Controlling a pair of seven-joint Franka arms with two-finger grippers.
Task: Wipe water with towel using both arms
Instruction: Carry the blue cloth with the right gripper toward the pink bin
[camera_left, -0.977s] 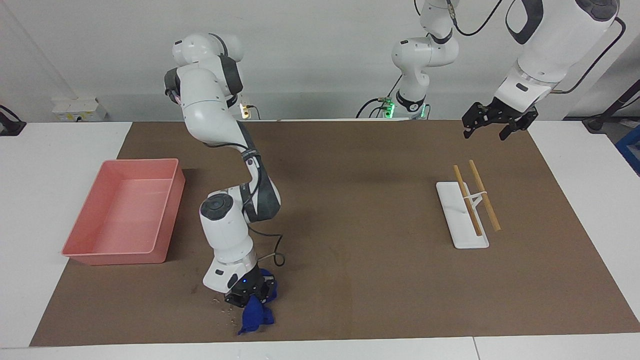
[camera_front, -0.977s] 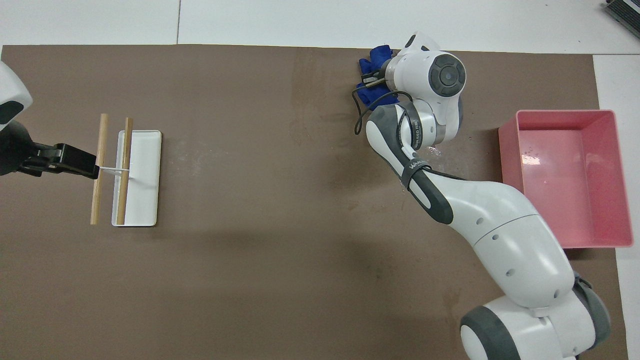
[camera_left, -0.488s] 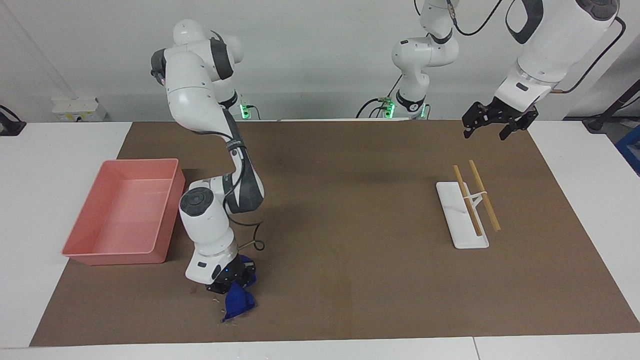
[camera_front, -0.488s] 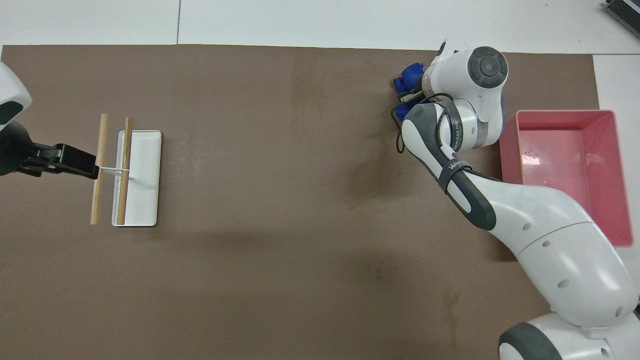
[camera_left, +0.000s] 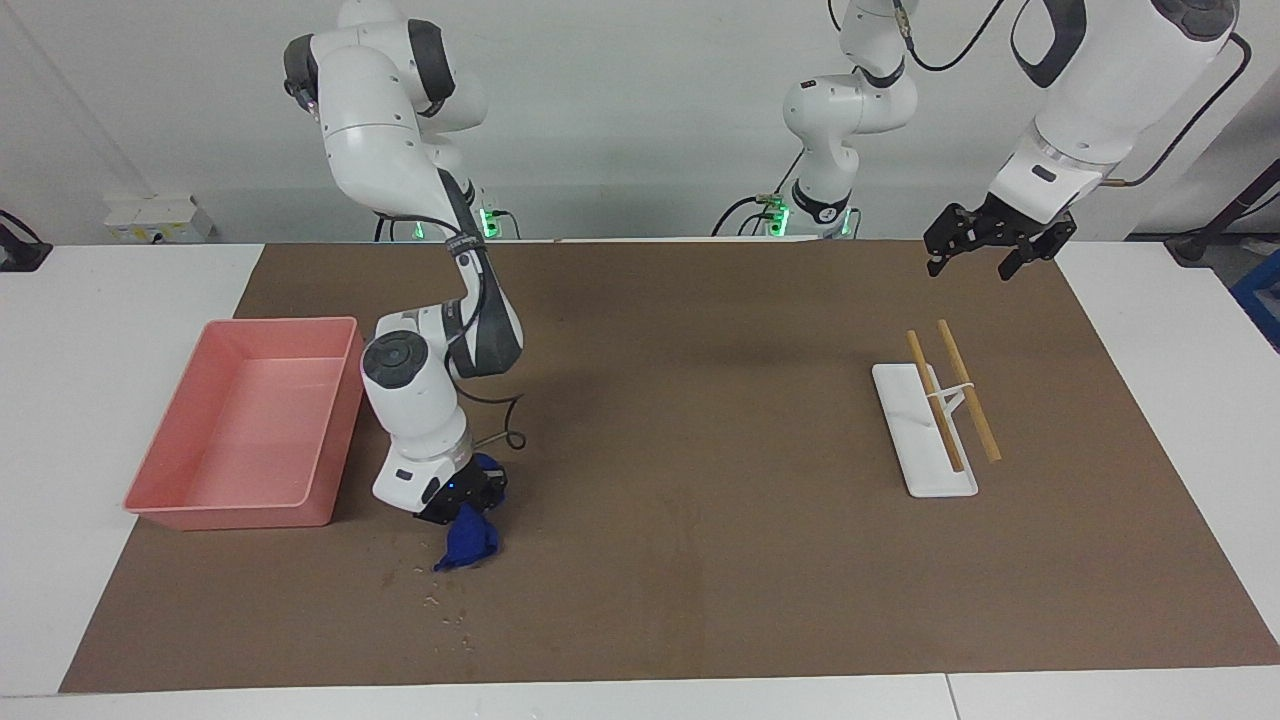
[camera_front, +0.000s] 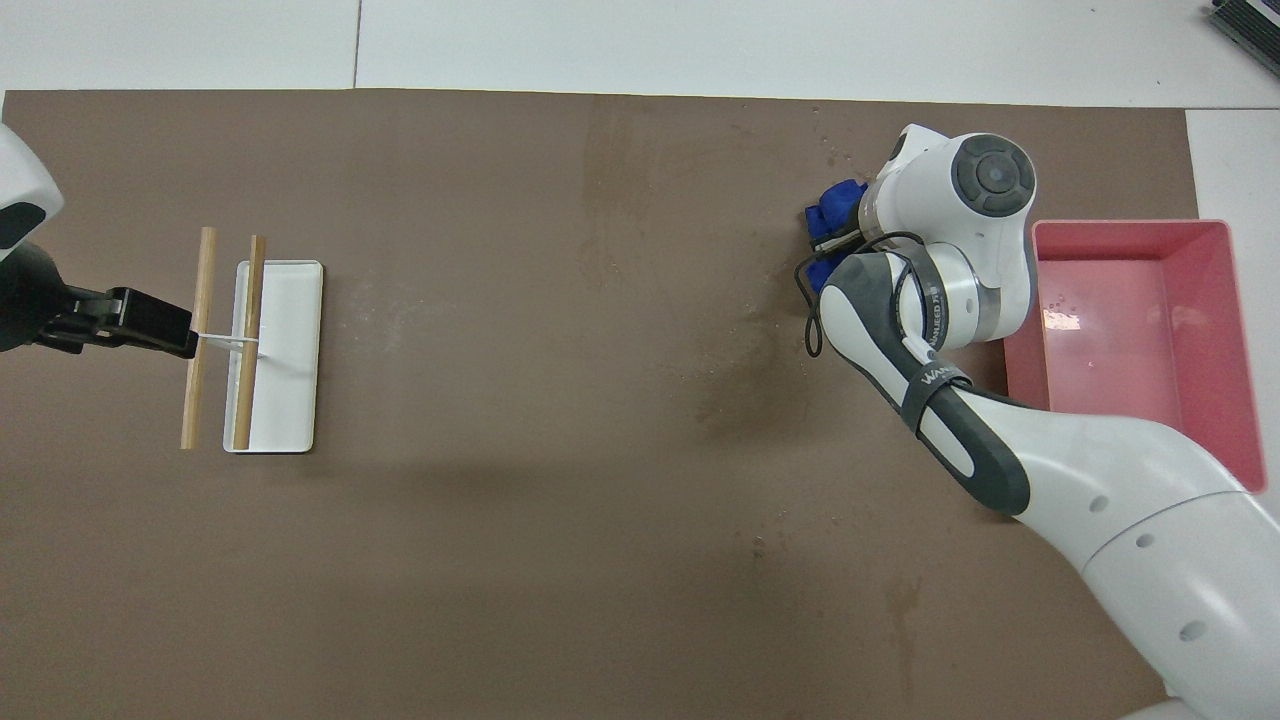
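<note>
The right tool (camera_left: 462, 503) pinches the towel (camera_left: 468, 541), seemingly just beside the water (camera_left: 440, 600).

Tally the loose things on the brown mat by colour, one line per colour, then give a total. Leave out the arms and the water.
Blue: 1, the small royal-blue soft fabric towel, held by the right end effector
Pink: 1, the rectangular pink plastic bin
White with wood: 1, the white rack with two wooden rods
Total: 3
</note>
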